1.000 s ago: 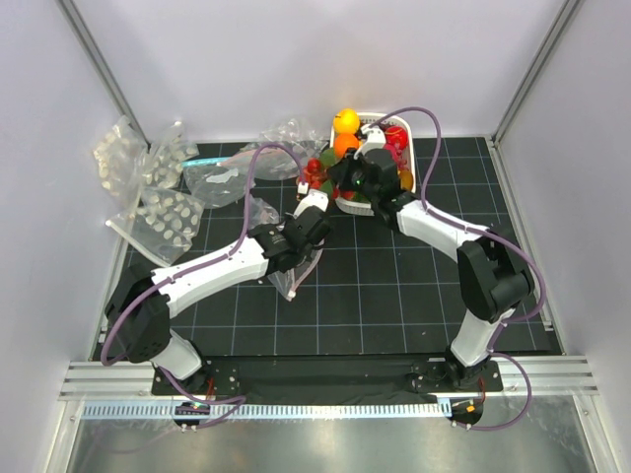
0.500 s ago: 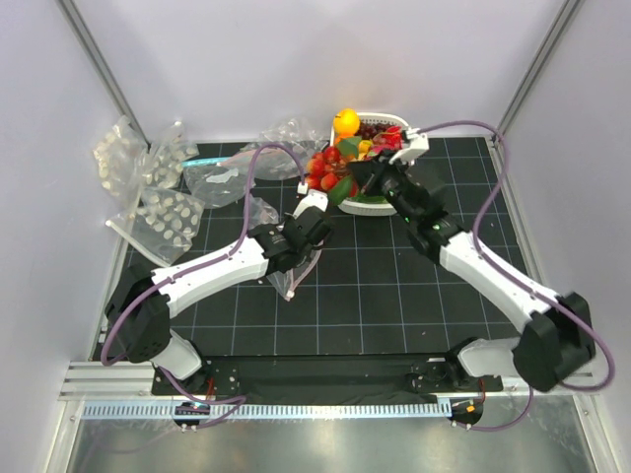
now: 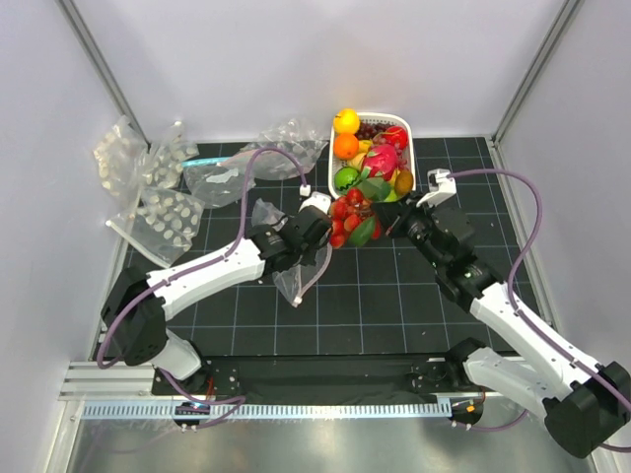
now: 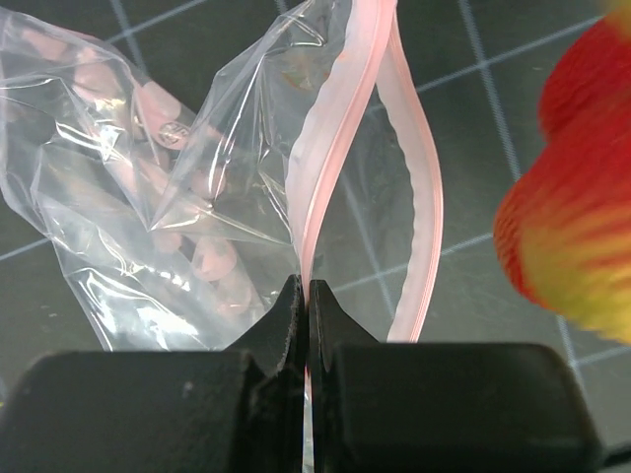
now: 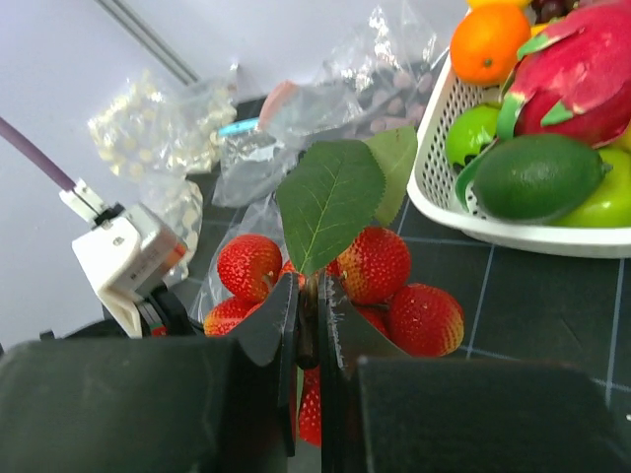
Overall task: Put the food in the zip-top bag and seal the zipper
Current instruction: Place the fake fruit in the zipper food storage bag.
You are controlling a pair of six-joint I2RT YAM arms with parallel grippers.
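As right jaws pinch strawberries (image 5: 380,266), zipper (image 4: 340,128) between left jaws

The black gridded desk (image 3: 394,305) carries a white fruit basket (image 5: 439,168) at its back edge, crumpled clear bags (image 3: 286,138) beside it, and dotted bags (image 3: 163,217) along the left.

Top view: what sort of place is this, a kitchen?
Probably a robotics test booth, not a kitchen: bare white walls, a black gridded mat, and a left arm and right arm bolted at its near edge.
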